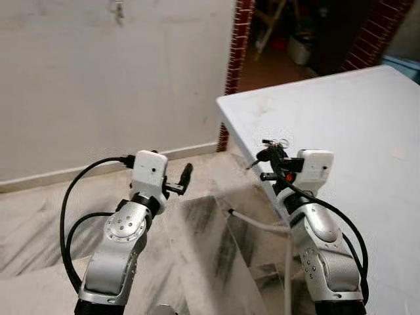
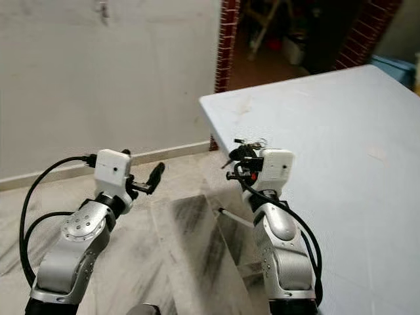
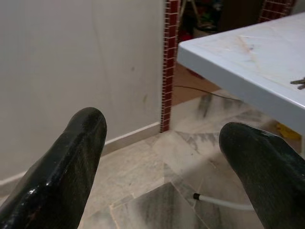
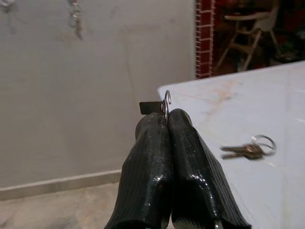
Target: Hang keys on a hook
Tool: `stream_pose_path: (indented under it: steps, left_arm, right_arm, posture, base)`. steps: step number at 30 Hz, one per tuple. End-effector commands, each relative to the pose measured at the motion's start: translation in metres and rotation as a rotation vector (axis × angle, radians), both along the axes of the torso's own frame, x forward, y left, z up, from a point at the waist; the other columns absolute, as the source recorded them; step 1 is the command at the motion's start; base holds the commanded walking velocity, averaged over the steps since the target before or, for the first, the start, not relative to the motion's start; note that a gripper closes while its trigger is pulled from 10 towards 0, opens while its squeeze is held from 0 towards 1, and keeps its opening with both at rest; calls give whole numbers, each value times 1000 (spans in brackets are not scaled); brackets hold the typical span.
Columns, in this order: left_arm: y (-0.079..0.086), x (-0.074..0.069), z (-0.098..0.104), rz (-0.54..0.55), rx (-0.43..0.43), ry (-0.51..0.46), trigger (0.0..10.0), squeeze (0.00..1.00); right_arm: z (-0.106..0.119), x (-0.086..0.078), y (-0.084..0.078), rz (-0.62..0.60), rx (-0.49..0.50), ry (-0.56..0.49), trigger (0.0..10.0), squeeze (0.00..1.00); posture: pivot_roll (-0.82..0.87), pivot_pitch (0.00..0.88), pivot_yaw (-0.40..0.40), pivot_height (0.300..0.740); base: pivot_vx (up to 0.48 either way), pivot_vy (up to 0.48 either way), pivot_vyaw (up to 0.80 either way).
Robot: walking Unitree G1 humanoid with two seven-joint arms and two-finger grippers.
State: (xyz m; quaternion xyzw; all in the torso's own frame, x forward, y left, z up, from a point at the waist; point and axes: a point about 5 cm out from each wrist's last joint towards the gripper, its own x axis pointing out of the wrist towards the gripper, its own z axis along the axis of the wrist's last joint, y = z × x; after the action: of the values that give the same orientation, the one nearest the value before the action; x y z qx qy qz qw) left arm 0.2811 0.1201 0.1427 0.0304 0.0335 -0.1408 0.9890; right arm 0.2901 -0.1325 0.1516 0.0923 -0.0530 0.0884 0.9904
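Observation:
My right gripper (image 1: 265, 161) is shut on a small key ring with a key (image 4: 165, 103), whose metal loop sticks out above the fingertips (image 4: 167, 125). It hovers at the left edge of the white table (image 1: 341, 111). A second bunch of keys (image 4: 249, 150) lies flat on the tabletop near that edge. High on the pale wall hangs a hook (image 1: 118, 10) with something dangling from it, far ahead of both arms. My left gripper (image 1: 184, 177) is open and holds nothing, raised over the floor to the left.
A red brick pillar (image 1: 236, 59) borders a dark doorway with a chair and clutter behind the table. A white table foot stands on the streaked marble floor between my arms. A pale skirting runs along the wall's foot.

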Motion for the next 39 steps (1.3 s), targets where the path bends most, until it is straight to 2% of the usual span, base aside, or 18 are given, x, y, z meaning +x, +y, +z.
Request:
stream_pose_path:
  steps: [1,7,39]
  left_arm:
    - [-1,-1,-4,-4,-8,26,10000,0]
    - [-2,-1,-6,-8,-11,39,10000,0]
    - [-3,4,-6,5,-27,59,10000,0]
  right_arm:
    - [3,-1,-5,-27,12,-7,10000,0]
    - [3,-1,-6,-36,12,-1,10000,0]
    - [6,1,-7,-50,2,4,10000,0]
  posture:
    - [179,65,-51,740]
    - [174,66,-49,740]
    - [169,65,-51,740]
  base:
    - [0,0,0]
    - [0,205,0]
    - [0,480,0]
